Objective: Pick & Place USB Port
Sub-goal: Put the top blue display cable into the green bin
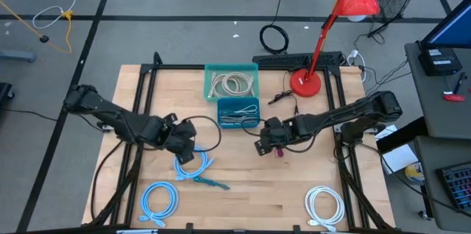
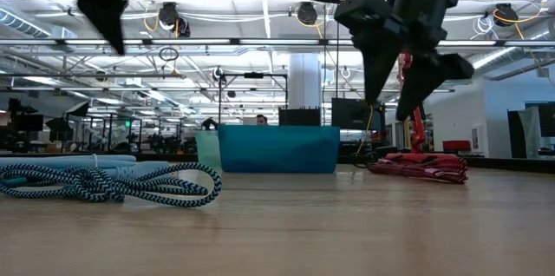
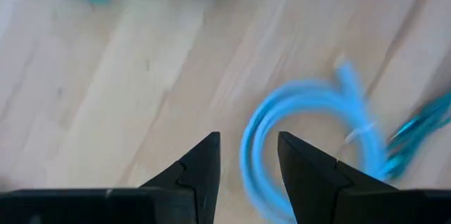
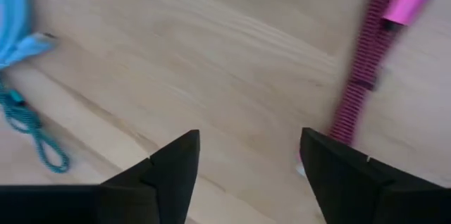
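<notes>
A light blue cable coil lies flat on the wooden table, with a teal braided cable beside it. My left gripper is moving fast, part open, well above the table near the coil's far side; in its wrist view the coil sits ahead of the open fingers. A pink braided cable with a pink plug lies near my right gripper. That gripper is open and raised off the table, with the pink cable ahead of one finger. Neither gripper holds anything.
At the table's far middle stand a green bin holding a white cable and a blue bin holding a cable. A red desk lamp stands to their right. Another blue coil and a white coil lie near the front edge.
</notes>
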